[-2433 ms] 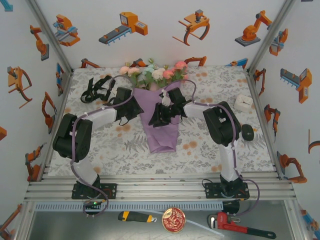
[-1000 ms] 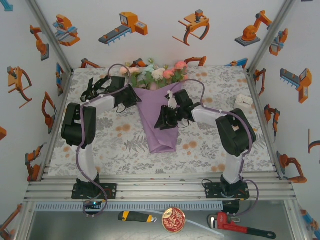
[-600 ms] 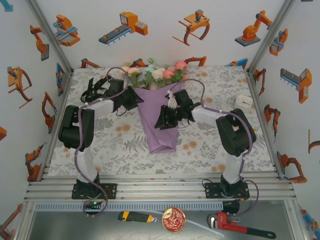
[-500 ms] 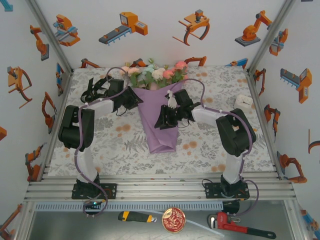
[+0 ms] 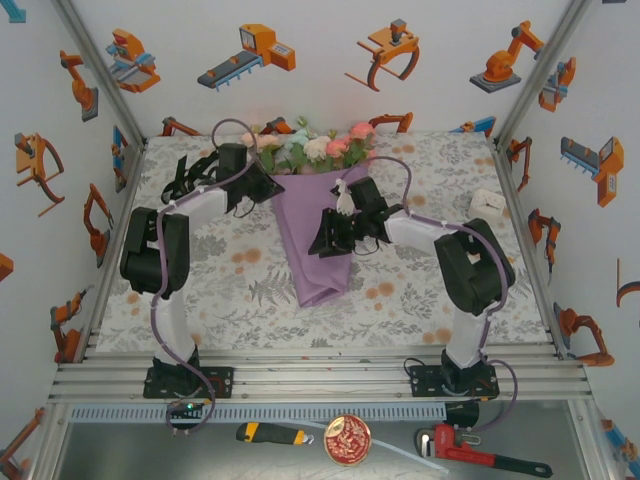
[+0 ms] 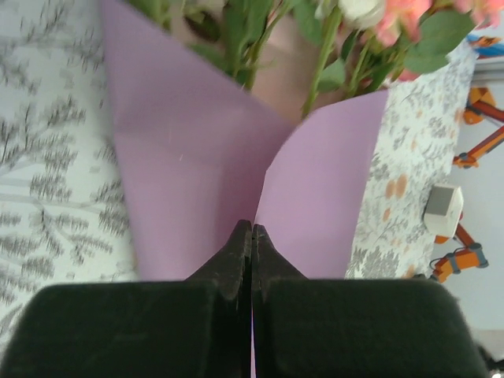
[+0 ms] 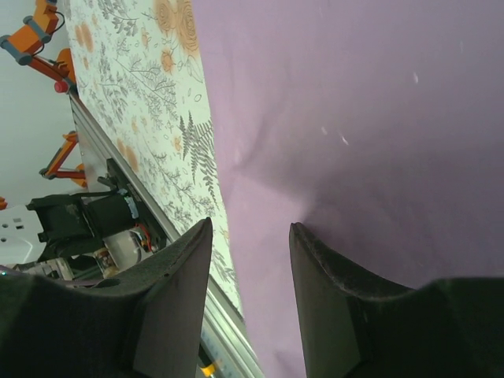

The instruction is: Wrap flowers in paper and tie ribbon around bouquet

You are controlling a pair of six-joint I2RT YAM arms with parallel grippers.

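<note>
Holding the paper [image 5: 320, 272] wrap shut around the flowers [image 5: 312, 148].
Holds the right hand [image 7: 250, 228], fingers apart, above the middle of the paper; clamps the left hand [image 6: 252, 232] together on the paper's overlapping upper-left edge; leaves the ribbon [image 5: 186, 180] lying left of the paper on the tabletop [image 5: 230, 285].

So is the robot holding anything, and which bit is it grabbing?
The left tool is shut on the paper, pinching the edge of its overlapping flap near the flowers. The right tool stands open over the paper, gripping nothing.
</note>
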